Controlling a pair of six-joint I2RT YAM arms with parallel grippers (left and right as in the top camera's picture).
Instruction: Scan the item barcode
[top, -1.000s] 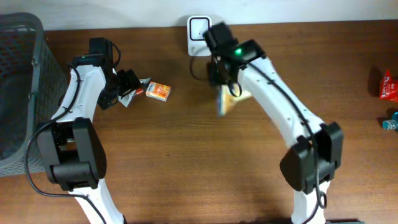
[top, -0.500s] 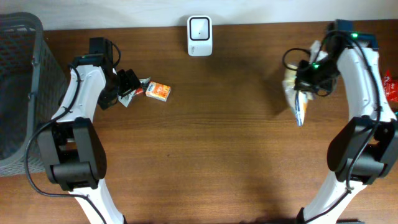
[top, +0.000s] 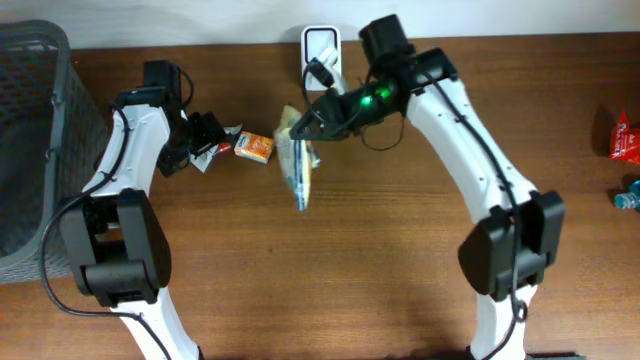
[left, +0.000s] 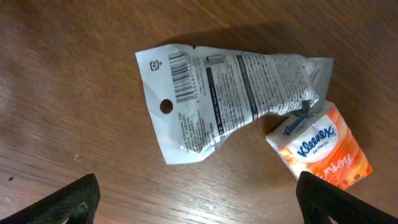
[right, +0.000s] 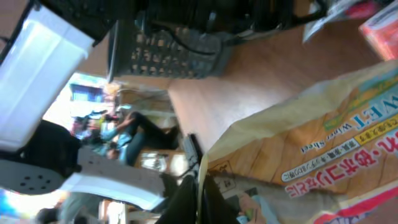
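Pouch (top: 297, 165) mid-presentation: yellow, hanging from the clamped right gripper (top: 305, 122), near 7 o'clock of the white scanner (top: 320, 42).
Next likely needs a turn so its barcode, not visible here, faces the scanner; left gripper (top: 207, 133) gapes wide above the silver packet (left: 230, 93), tissue pack (left: 320, 146) beside it.

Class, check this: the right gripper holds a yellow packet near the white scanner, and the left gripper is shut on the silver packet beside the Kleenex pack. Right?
No. The left gripper is open above the silver packet, which lies free beside the Kleenex pack, as the left wrist view shows. The right gripper does hold the yellow packet near the white scanner.
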